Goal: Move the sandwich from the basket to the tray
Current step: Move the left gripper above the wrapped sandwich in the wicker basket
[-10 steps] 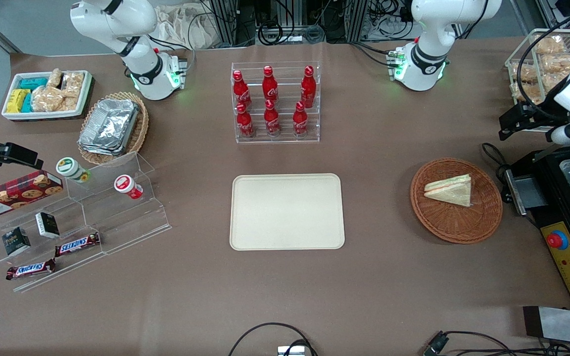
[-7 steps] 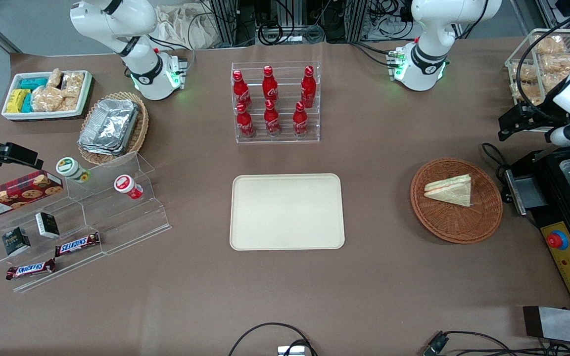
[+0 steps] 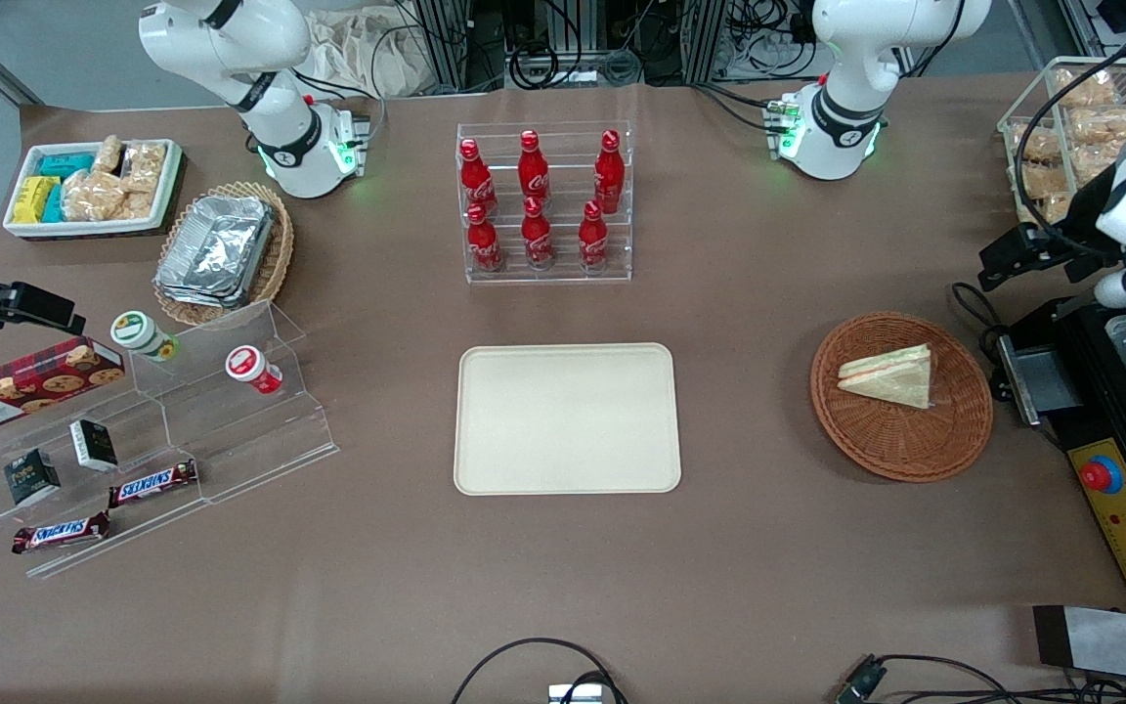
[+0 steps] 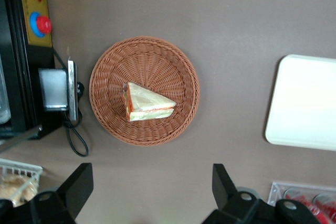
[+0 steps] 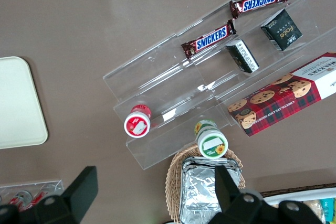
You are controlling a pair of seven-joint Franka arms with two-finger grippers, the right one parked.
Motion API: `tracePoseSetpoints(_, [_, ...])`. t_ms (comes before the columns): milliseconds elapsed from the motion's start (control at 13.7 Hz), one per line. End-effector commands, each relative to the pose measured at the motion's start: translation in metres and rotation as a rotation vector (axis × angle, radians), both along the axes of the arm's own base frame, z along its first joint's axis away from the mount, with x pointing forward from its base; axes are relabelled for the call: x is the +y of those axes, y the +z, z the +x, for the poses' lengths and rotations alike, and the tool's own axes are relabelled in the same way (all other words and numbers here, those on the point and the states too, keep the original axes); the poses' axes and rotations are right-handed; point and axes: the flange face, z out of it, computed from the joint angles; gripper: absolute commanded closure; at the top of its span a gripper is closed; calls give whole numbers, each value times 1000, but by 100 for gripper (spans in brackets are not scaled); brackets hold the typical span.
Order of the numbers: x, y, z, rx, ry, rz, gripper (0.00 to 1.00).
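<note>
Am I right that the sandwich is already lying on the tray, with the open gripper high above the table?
Not quite. In the front view the sandwich lies in the basket, and the tray holds nothing. The rest stands: the left wrist view shows the gripper open, high above the table.

Your front view looks steeply down on the whole table, your left wrist view hangs high, gripper [image 4: 149, 192] open, sharing basket [image 3: 954, 450] [image 4: 107, 77] and tray [image 3: 567, 418] [image 4: 304, 103]

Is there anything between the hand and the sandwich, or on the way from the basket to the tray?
Nothing visible. The hand hangs open above the table, farther from the front camera than the basket; the sandwich lies uncovered. Only bare table separates basket and tray.
</note>
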Motion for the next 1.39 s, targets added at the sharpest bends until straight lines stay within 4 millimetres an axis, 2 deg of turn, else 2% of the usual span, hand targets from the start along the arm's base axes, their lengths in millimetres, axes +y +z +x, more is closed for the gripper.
tracePoseSetpoints(0, [-1, -19, 8, 20, 73, -8, 0])
tracePoseSetpoints(219, [5, -44, 9, 16, 172, -18, 0])
tracePoseSetpoints(511, [9, -89, 5, 17, 289, -17, 0])
tracePoseSetpoints(877, [60, -145, -9, 14, 478, -89, 0])
tracePoseSetpoints(950, [62, -155, -11, 14, 495, -87, 0])
tracePoseSetpoints(1096, [78, -177, -17, 14, 578, -84, 0])
tracePoseSetpoints(1315, [81, -207, -21, 17, 670, -78, 0])
